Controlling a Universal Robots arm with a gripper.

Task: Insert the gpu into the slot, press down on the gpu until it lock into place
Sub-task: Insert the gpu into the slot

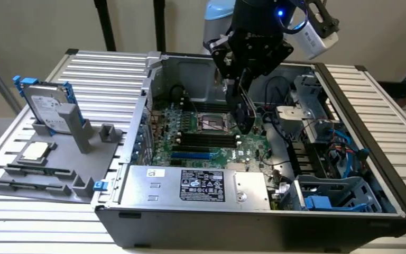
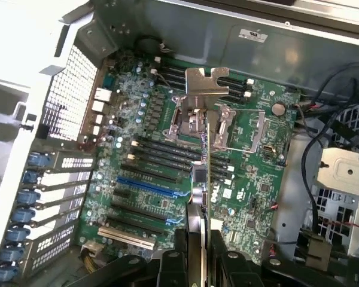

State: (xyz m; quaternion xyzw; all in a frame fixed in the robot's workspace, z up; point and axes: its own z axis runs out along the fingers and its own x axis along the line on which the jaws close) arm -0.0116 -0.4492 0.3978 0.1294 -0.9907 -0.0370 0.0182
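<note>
Over the motherboard [image 2: 257, 137], the tool [image 2: 198, 245] grips the gpu [image 2: 207, 161] edge-on, clear of the slot [image 2: 146, 186].

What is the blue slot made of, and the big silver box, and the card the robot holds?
The slot looks like plastic: bright, even blue, slightly glossy. The silver box looks like sheet metal: dull grey shine, flat sides, a label stuck on. The gpu, gripped by the fingers, looks thin and greenish, maybe circuit board, with a shiny metal bracket at its end; edge-on, it is hard to tell.
</note>
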